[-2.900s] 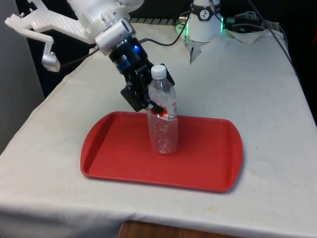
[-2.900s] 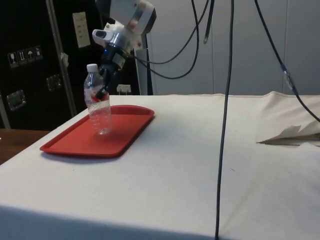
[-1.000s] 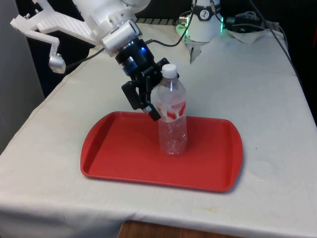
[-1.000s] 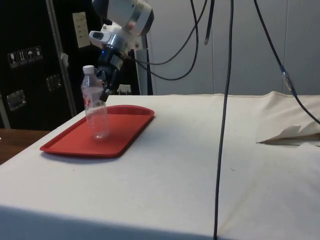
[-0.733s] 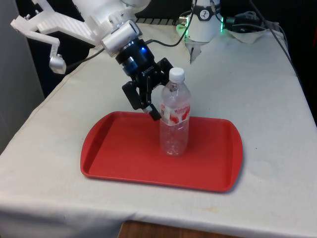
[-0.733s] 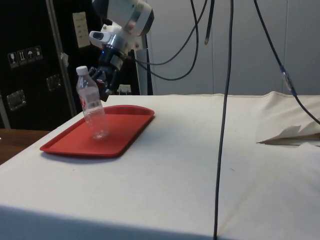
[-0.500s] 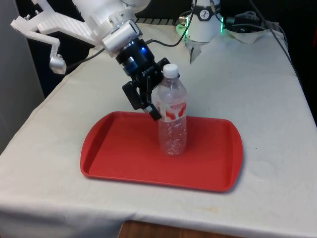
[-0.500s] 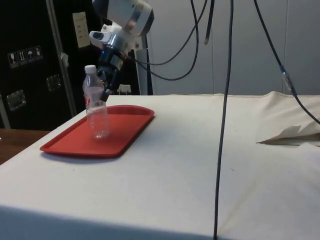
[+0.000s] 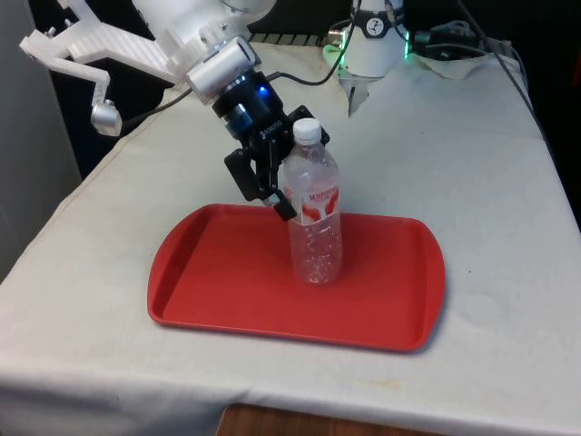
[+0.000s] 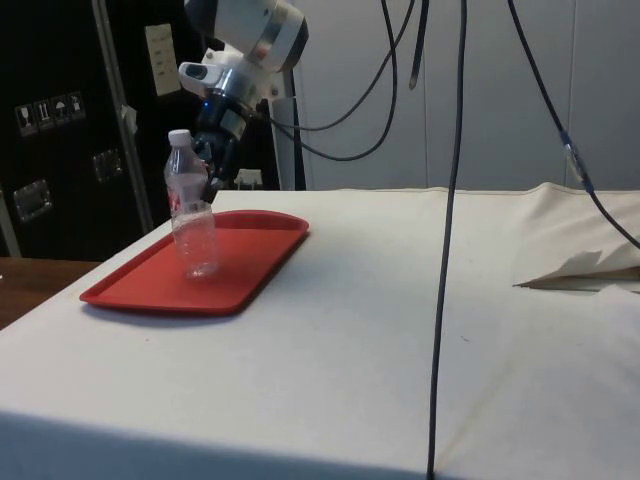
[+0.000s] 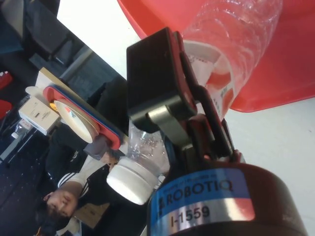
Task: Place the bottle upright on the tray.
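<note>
A clear plastic bottle (image 9: pixel 315 218) with a white cap and a red label stands on its base near the middle of the red tray (image 9: pixel 209 300), its top leaning slightly toward the gripper. My black gripper (image 9: pixel 289 173) is open, tilted, its fingers on either side of the bottle's upper half; whether they touch it I cannot tell. From the side, the bottle (image 10: pixel 190 215) stands on the tray (image 10: pixel 250 265) with the gripper (image 10: pixel 212 165) at its shoulder. In the wrist view one finger (image 11: pixel 157 83) lies alongside the bottle (image 11: pixel 231 54).
The tray lies near the table's front edge in the front view. The robot's base (image 9: pixel 377 45) and cables sit at the far end. A black cable (image 10: pixel 450 240) hangs down in the side view. A seated person (image 11: pixel 64 206) appears beyond the table.
The bottle has rocked on its base, tipping toward the front view's right and then back toward the gripper. The open gripper has stayed in place.
</note>
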Controlling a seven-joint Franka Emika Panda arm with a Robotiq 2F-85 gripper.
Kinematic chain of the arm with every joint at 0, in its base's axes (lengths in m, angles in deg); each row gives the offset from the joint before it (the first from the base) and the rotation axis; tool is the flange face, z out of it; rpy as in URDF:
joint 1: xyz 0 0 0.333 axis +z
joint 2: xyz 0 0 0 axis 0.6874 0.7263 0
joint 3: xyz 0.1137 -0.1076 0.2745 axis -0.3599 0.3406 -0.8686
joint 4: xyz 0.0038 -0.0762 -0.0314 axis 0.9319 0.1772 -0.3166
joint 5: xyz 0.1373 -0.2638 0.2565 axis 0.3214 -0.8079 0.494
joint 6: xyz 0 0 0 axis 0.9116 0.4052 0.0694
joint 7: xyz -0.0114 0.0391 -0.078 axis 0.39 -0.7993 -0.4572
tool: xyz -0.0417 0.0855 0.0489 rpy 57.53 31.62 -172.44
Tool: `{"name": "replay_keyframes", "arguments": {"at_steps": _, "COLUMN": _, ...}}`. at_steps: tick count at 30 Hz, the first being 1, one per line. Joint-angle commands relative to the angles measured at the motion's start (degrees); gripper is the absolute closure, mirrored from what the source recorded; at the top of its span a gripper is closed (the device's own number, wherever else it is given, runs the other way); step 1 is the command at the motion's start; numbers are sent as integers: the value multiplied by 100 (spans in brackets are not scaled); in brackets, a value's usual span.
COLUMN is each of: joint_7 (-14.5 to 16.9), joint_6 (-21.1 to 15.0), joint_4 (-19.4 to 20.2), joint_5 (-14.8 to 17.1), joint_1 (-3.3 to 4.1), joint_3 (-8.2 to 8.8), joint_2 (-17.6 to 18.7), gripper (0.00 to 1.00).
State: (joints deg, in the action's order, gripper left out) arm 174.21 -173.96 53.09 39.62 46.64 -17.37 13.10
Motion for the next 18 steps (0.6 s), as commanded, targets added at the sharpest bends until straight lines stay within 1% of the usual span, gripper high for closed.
{"name": "replay_keyframes", "arguments": {"at_steps": 1, "joint_7": -23, "joint_6": -11, "joint_4": 6, "joint_5": 0, "joint_1": 6, "joint_3": 6, "joint_2": -11, "gripper": 0}}
{"name": "replay_keyframes", "arguments": {"at_steps": 4, "joint_7": -46, "joint_6": 6, "joint_4": 6, "joint_5": -6, "joint_1": 11, "joint_3": 17, "joint_2": -52, "gripper": 0}}
{"name": "replay_keyframes", "arguments": {"at_steps": 5, "joint_7": -11, "joint_6": 6, "joint_4": -11, "joint_5": 11, "joint_1": 0, "joint_3": 6, "joint_2": -23, "gripper": 0}}
{"name": "replay_keyframes", "arguments": {"at_steps": 6, "joint_7": -52, "joint_6": 11, "joint_4": 11, "joint_5": -11, "joint_1": 11, "joint_3": 23, "joint_2": -63, "gripper": 0}}
{"name": "replay_keyframes", "arguments": {"at_steps": 13, "joint_7": -74, "joint_6": 92, "joint_4": 34, "joint_5": -11, "joint_1": 23, "joint_3": 69, "joint_2": -149, "gripper": 0}}
{"name": "replay_keyframes", "arguments": {"at_steps": 14, "joint_7": -52, "joint_6": 132, "joint_4": -6, "joint_5": 11, "joint_1": 0, "joint_3": 52, "joint_2": -115, "gripper": 0}}
{"name": "replay_keyframes", "arguments": {"at_steps": 15, "joint_7": -80, "joint_6": 120, "joint_4": 46, "joint_5": -11, "joint_1": 23, "joint_3": 86, "joint_2": -178, "gripper": 0}}
{"name": "replay_keyframes", "arguments": {"at_steps": 18, "joint_7": -80, "joint_6": 160, "joint_4": 63, "joint_5": -17, "joint_1": 23, "joint_3": 103, "joint_2": -212, "gripper": 0}}
